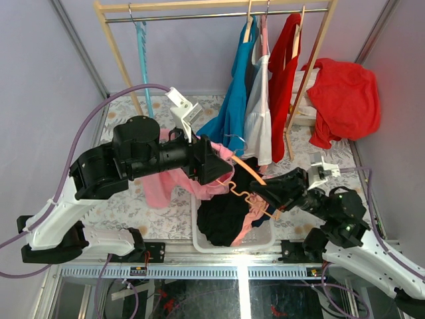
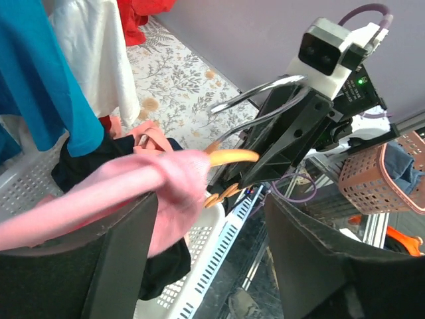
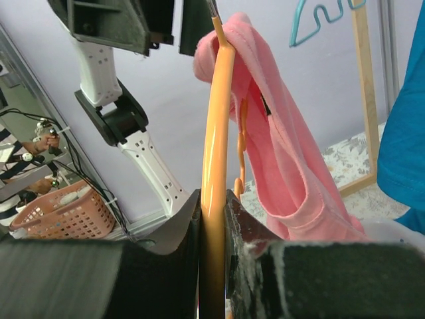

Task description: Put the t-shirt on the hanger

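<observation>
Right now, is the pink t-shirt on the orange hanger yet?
Partly. Done: the right gripper clamps the orange hanger, and the pink t-shirt drapes over its top end. In hand: the open left gripper carries fabric over one finger. Left: pulling the shirt over the second hanger arm.

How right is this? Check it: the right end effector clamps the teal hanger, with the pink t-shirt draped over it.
Wrong colour: the right end effector clamps the orange hanger, with the pink t-shirt draped over it, as the right wrist view shows. The teal hanger hangs from the rack.
</observation>
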You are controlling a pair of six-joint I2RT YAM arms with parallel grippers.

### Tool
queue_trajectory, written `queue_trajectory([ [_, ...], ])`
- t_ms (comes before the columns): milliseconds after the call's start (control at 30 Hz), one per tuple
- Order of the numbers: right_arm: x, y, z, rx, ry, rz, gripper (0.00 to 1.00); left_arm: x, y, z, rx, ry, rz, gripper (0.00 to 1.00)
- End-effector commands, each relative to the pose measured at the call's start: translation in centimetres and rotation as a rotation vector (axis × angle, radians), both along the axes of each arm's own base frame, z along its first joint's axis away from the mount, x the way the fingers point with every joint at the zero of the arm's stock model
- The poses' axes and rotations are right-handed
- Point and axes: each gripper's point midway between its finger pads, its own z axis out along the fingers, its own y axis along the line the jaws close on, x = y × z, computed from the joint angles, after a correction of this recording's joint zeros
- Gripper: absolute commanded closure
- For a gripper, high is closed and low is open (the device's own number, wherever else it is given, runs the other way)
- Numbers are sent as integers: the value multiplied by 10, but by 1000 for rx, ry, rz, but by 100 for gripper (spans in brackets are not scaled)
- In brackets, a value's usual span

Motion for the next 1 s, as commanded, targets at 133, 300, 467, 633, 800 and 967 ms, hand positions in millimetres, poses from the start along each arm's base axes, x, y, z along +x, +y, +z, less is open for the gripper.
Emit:
queue_trajectory([
  [133, -30, -63, 78, 231, -209, -103, 100, -17, 12, 51, -166, -84, -48, 30],
  [300, -36, -77, 75, 240, -207, -126, 100, -24, 14, 64, -204, -91, -74, 29],
  [467, -39, -82, 72, 219, -210, -135, 100, -25, 27, 81, -233, -126, -46, 28],
  [633, -53, -99, 74, 187, -217, -141, 100, -23, 43, 97, -272, -158, 1, 28],
  [800, -77, -107, 76, 137, -225, -67, 100, -15, 49, 100, -270, -185, 52, 27],
  [967, -92, -105, 66, 105, -207, 14, 100, -8, 43, 81, -201, -176, 61, 26],
])
